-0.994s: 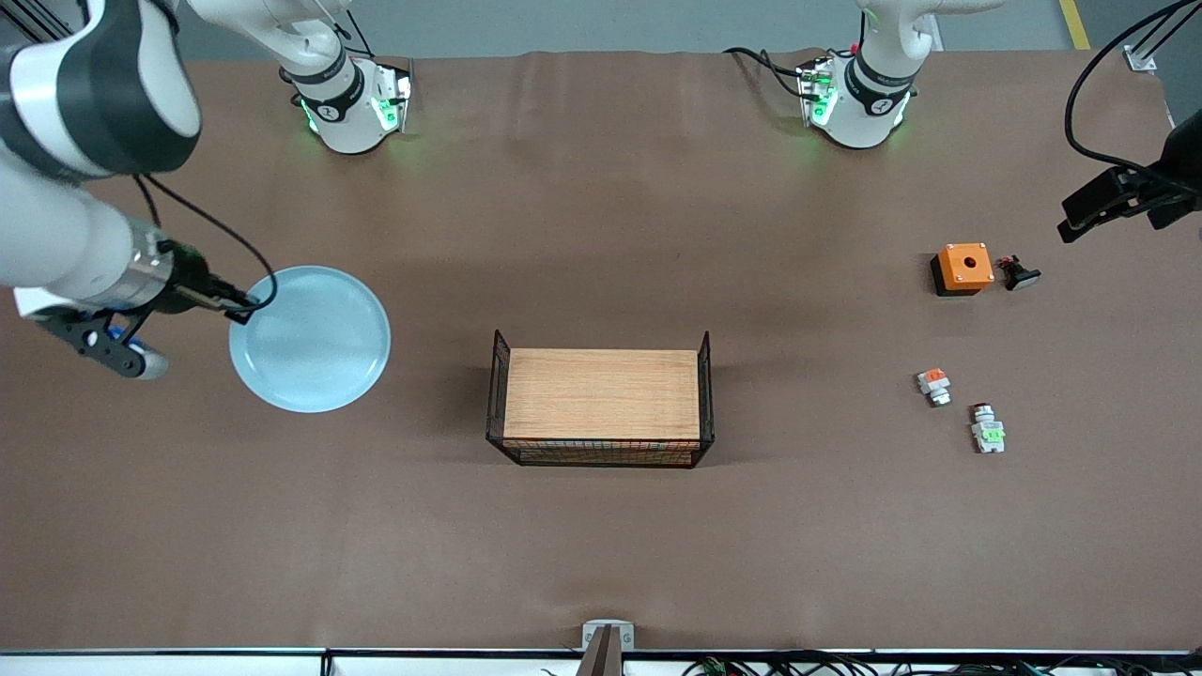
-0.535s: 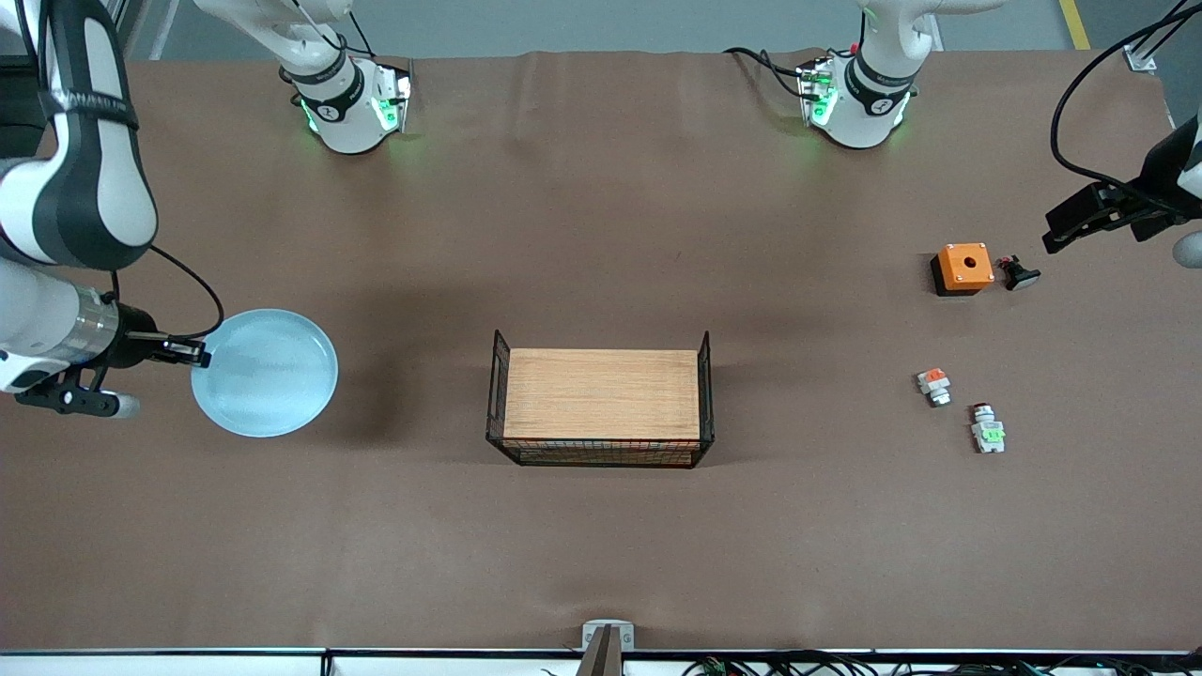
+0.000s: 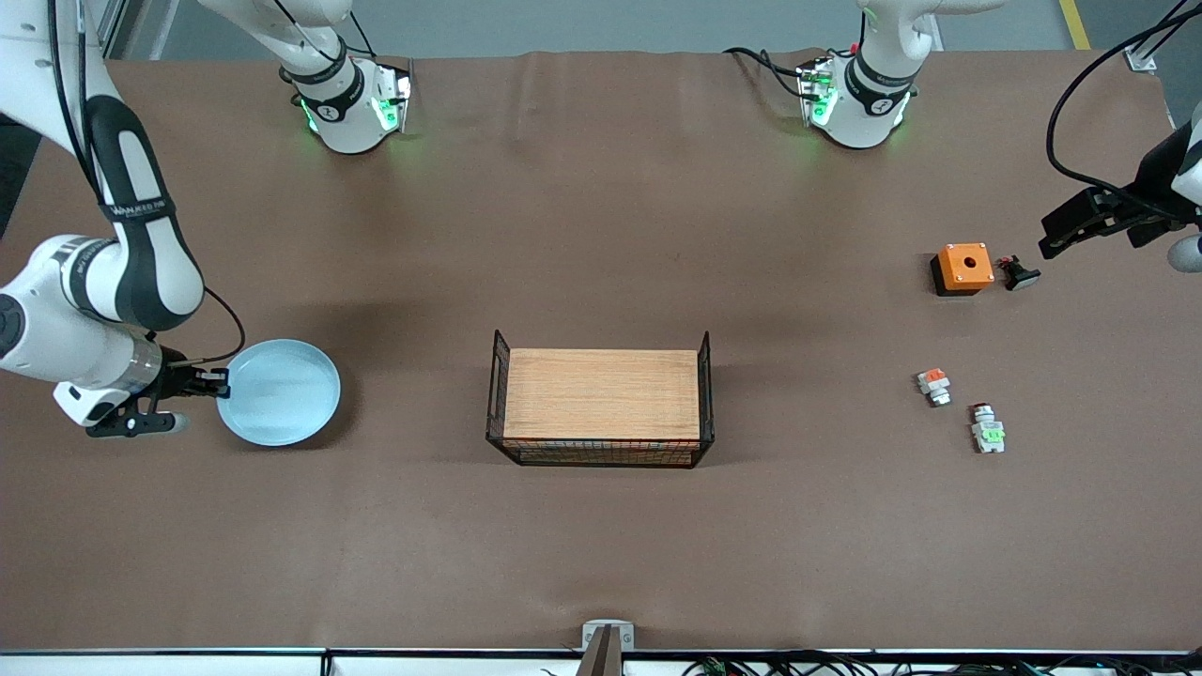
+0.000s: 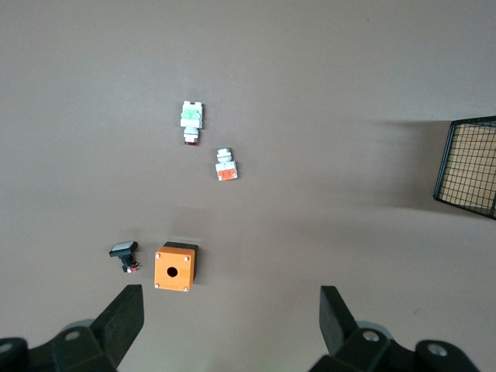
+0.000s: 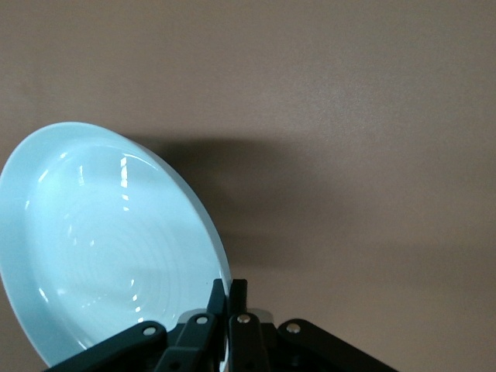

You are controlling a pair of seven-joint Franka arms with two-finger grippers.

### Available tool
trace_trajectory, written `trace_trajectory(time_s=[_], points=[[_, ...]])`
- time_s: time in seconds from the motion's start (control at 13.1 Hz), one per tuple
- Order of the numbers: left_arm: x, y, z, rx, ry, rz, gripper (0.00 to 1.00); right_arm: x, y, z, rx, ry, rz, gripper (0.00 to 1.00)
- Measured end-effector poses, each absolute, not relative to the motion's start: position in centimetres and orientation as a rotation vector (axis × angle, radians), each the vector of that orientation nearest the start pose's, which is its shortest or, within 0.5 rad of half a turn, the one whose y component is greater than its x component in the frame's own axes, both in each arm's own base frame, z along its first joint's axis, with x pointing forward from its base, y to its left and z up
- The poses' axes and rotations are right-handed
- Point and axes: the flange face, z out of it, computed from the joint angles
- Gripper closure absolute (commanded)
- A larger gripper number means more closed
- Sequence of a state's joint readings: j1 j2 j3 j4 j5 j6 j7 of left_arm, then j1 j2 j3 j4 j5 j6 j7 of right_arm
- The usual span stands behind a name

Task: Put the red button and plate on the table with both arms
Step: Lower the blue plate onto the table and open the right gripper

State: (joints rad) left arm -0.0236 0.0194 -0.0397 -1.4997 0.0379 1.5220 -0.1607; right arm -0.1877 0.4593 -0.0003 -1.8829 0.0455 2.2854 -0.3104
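The desk [image 3: 601,545] with its brown cover carries everything, and the two arms stand at its edge farthest from the front camera. In the middle of the desk sits a black wire crate [image 3: 601,408] with a wooden top. The plate [image 3: 282,392] is pale blue and is near the right arm's end of the desk. The right hand [image 3: 218,383] is closed tight on the plate's rim, and in the right wrist view the plate [image 5: 108,248] looks tilted, with its shadow on the desk below it. If the plate touches the desk, I cannot tell. The left hand [image 3: 1066,230] is wide open and holds nothing; it hangs over the left arm's end of the desk, near an orange box [image 3: 963,268] and a black push-button [image 3: 1019,274] just beside the box. Nearer to the front camera lies a white piece [image 3: 933,386] with an orange patch. The button [image 3: 986,430], with its green patch, lies on the desk just beside that piece, a little nearer to the camera.
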Motion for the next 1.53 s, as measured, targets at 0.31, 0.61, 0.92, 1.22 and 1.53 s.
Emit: trace_trajectory(time_s=[0.31, 0.61, 0.92, 1.22, 1.53], points=[[56.0, -3.1, 63.6, -3.101, -0.153, 0.000, 0.00, 61.4, -13.0, 21.4, -3.080, -0.222, 0.096, 0.98], [56.1, -3.1, 63.6, -3.102, -0.153, -0.008, 0.00, 61.7, -12.9, 20.5, -3.084, -0.231, 0.068, 0.84], [56.1, -3.1, 63.6, -3.102, -0.153, -0.009, 0.00, 61.8, -12.8, 19.9, -3.085, -0.230, 0.052, 0.06], [56.1, -3.1, 63.6, -3.102, -0.153, -0.009, 0.00, 62.3, -12.7, 20.8, -3.086, -0.227, 0.028, 0.00], [56.2, -3.1, 63.7, -3.103, -0.152, -0.022, 0.00, 62.5, -11.5, 25.7, -3.075, -0.029, 0.088, 0.01]])
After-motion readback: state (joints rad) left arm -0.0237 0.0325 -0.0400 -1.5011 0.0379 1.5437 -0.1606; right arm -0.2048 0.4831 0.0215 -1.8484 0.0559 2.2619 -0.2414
